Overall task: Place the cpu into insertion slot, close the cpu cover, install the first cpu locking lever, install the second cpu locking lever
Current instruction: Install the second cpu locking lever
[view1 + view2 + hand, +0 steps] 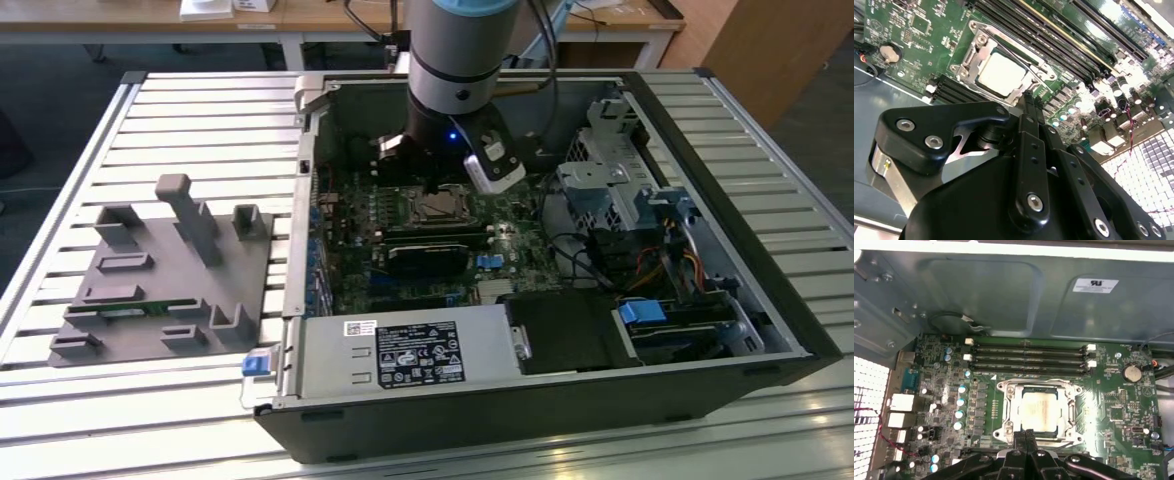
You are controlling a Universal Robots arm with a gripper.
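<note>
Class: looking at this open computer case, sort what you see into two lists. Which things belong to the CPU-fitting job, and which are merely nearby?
Job:
cpu
insertion slot
cpu cover
gripper, at the socket's edge

Nearby:
memory slots
coin battery
grey parts holder outside the case
power supply

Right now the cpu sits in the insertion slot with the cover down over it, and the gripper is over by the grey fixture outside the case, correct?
Not quite. The gripper is inside the case, at the insertion slot's edge, as the first wrist view shows. The cpu does sit there under the cpu cover.
</note>
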